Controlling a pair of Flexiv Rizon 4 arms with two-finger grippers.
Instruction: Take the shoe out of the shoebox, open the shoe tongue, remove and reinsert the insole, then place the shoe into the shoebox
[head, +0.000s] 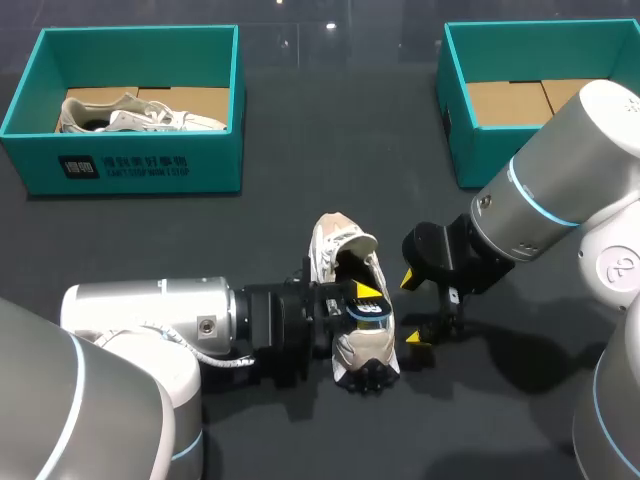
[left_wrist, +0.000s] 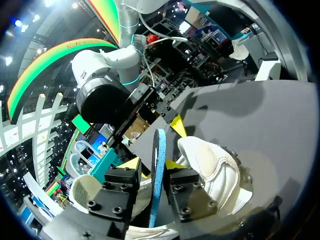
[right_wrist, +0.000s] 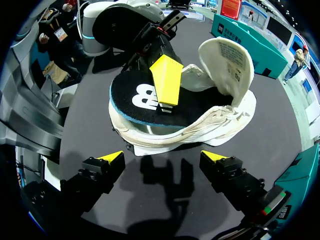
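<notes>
A white shoe (head: 360, 350) lies on the dark table in the middle, its tongue (head: 340, 240) folded back. In the right wrist view the shoe (right_wrist: 220, 120) stands on its sole with the black, blue-edged insole (right_wrist: 140, 100) in its opening. My left gripper (head: 366, 300) comes in from the left; its fingers straddle the insole (left_wrist: 158, 165). A gap shows beside one finger (left_wrist: 122, 192), so it stands open. Just right of the shoe, my right gripper (head: 412, 308) is wide open and holds nothing (right_wrist: 162, 159).
A teal shoebox (head: 120, 165) at the back left holds another white shoe (head: 130, 115). A second teal shoebox (head: 470, 150) stands at the back right, showing only its cardboard floor. The left arm's thick body (head: 150, 320) lies across the front left.
</notes>
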